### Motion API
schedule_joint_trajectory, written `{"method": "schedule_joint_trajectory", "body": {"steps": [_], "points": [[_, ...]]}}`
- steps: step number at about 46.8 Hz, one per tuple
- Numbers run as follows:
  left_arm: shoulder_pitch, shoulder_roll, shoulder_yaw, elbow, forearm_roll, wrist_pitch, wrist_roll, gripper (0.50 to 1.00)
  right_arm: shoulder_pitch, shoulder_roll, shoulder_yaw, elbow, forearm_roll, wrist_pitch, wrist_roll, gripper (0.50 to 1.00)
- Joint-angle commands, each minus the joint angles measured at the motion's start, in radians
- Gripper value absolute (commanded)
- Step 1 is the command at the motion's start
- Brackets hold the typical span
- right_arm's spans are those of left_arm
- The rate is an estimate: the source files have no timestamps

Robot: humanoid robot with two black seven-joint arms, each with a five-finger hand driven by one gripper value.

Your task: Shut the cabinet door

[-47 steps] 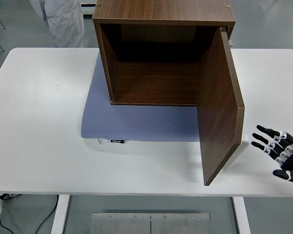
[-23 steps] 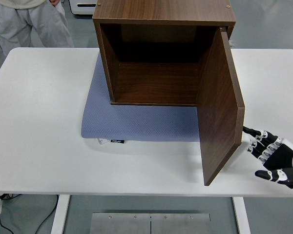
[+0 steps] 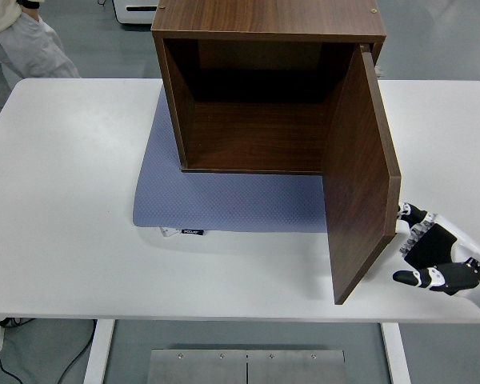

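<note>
The fingers (image 3: 410,213) of the right hand (image 3: 434,254) are stretched out, not curled, and hold nothing; their tips reach the outer face of the cabinet door (image 3: 360,172), at or just behind its free edge, though actual contact cannot be made out because the edge hides the tips. The thumb (image 3: 424,278) points toward the door lower down, a little apart from it. The white wrist leaves the frame to the right of the door.

The door stands wide open, hinged on the right side of the cabinet (image 3: 268,84) and swung out toward the near edge of the bench (image 3: 64,200), its lower corner close to that edge. The cabinet is a brown wooden box with an empty interior, sitting on a blue-grey mat (image 3: 224,204) that spreads in front of and to the left of the door. Nothing lies between the door and the cabinet opening. A person (image 3: 16,40) in pale clothing shows far left of the cabinet, beyond the bench.

Half a second ago the hand sat a little further right, its fingertips already at the door's edge; it has since moved further in. The door has not swung. The person has shifted further left, toward the frame's edge.
</note>
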Motion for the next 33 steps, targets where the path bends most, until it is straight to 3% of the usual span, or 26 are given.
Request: {"method": "schedule_joint_trajectory", "body": {"steps": [1,33], "points": [[0.000,0.000,0.000,0.000,0.000,0.000,0.000,1.000,0.012,0.007,-0.007,-0.002,0.000,0.000,0.000,1.000],[0.000,0.000,0.000,0.000,0.000,0.000,-0.002,1.000,0.072,0.094,-0.065,-0.011,-0.006,0.000,-0.020,1.000]]}}
